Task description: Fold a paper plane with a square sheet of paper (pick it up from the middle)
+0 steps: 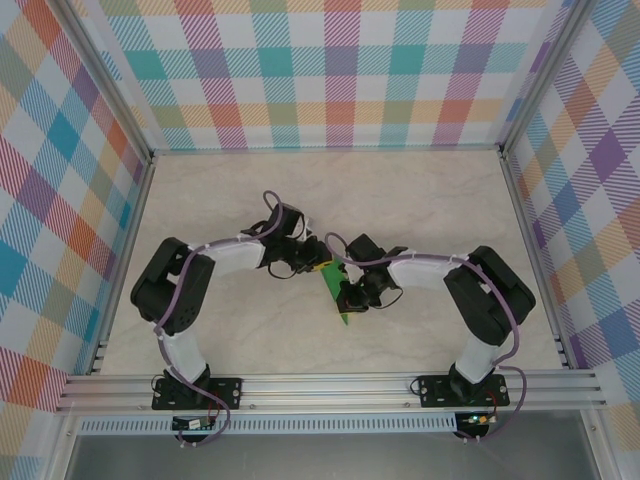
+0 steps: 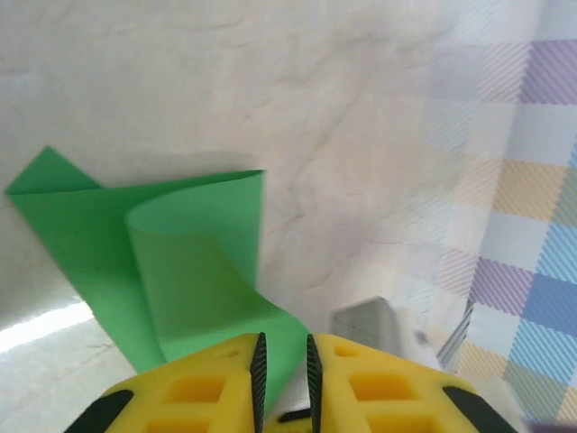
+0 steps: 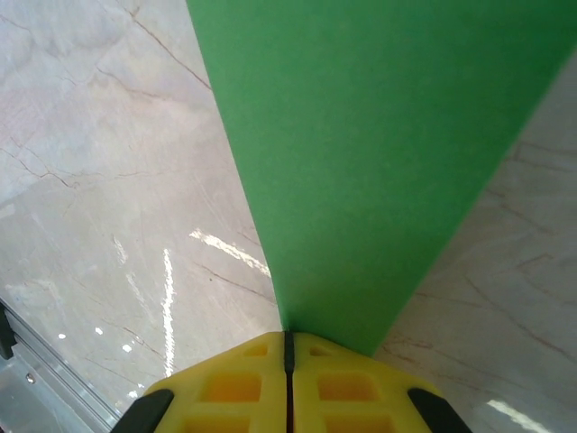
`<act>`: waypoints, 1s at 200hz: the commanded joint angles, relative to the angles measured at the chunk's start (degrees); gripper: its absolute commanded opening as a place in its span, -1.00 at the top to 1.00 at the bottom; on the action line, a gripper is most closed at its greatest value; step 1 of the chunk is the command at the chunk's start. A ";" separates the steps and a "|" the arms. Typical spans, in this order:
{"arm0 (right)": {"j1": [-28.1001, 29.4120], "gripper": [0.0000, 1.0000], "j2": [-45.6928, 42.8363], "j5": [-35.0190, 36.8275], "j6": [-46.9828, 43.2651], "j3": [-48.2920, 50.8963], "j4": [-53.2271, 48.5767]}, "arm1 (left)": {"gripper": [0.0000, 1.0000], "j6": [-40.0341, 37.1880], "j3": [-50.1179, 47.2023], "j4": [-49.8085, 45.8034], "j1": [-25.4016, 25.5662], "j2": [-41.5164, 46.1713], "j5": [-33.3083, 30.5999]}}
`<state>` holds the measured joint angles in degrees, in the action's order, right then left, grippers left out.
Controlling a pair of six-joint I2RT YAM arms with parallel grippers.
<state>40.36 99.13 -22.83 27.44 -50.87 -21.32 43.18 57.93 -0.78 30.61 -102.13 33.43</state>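
Note:
The square sheet of paper (image 1: 334,289) is bright green and resting on the table between the two arms at the middle. In the right wrist view the sheet (image 3: 379,135) spreads away from my right gripper (image 3: 288,334), whose jaws are shut tight on its edge. In the left wrist view the paper (image 2: 180,253) is curled into a soft roll with one corner pointing left. A tail of it runs down into the narrow gap of my left gripper (image 2: 283,341). Those jaws stand slightly apart and do not pinch it. From above, the left gripper (image 1: 308,262) and right gripper (image 1: 346,291) nearly touch.
The marble-look tabletop (image 1: 420,200) stretches to checked walls (image 1: 340,70) at the back and sides. An aluminium rail (image 1: 330,388) runs along the near edge by the arm bases. A blurred grey block (image 2: 365,323) sits just right of the left fingers.

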 commanded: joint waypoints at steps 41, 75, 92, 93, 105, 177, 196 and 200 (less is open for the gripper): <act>-2.04 0.85 2.94 -2.62 -4.59 -2.15 -1.84 | 0.58 3.14 -7.88 10.97 1.00 1.67 2.52; -2.21 0.85 2.67 -2.49 -4.24 -1.46 -1.71 | 0.64 2.58 -6.71 11.47 2.24 -1.16 3.19; -2.30 0.85 2.73 -2.66 -4.00 -1.27 -1.39 | 0.65 2.26 -5.89 11.23 2.69 -2.99 4.24; -2.30 0.85 2.73 -2.66 -3.99 -1.26 -1.42 | 0.65 2.26 -5.81 11.23 2.74 -3.03 4.26; -2.30 0.85 2.67 -2.73 -3.80 -1.03 -1.19 | 0.66 2.18 -5.42 11.32 3.04 -4.13 4.87; -2.30 0.85 2.33 -2.66 -3.45 -0.99 -1.13 | 0.71 0.93 -3.72 6.90 3.49 -6.01 1.99; -2.30 0.84 1.81 -2.99 -2.94 -1.16 -0.74 | 0.73 0.67 -3.31 4.93 3.49 -6.70 0.85; -2.31 0.84 1.54 -3.09 -2.78 -1.16 -0.64 | 0.73 0.51 -3.13 4.47 3.49 -6.83 0.72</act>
<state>38.28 100.79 -25.36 24.58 -52.29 -21.96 45.30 53.15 7.49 33.74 -107.57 35.88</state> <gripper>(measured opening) 0.080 0.139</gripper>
